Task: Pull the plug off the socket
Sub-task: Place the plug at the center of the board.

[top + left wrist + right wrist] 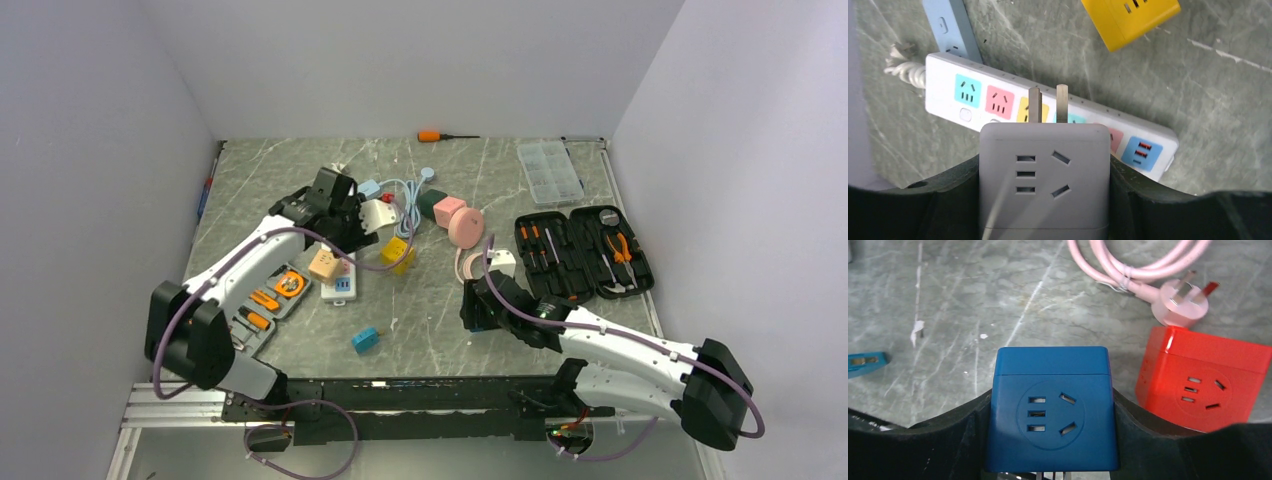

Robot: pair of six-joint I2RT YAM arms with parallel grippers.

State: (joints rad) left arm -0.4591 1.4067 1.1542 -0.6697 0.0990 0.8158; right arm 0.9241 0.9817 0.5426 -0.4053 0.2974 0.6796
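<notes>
The socket, a long white power strip (943, 75) with pastel outlets, lies on the marble table under my left gripper; in the top view only its end (340, 287) shows beside the arm. My left gripper (1044, 172) (362, 215) is shut on the plug, a grey-white cube adapter (1043, 175) (378, 212). Its two metal prongs (1048, 102) are bare and clear of the strip, held above the yellow and teal outlets. My right gripper (1050, 412) (478, 305) is shut on a blue cube adapter (1050, 405) near the table's front middle.
A light-blue power strip (950, 27) and a yellow cube (1130, 17) lie beyond the socket. A red cube (1205, 377) and a pink cord with its plug (1180, 305) lie by my right gripper. An open tool case (580, 255) lies right, a tool tray (265, 300) left.
</notes>
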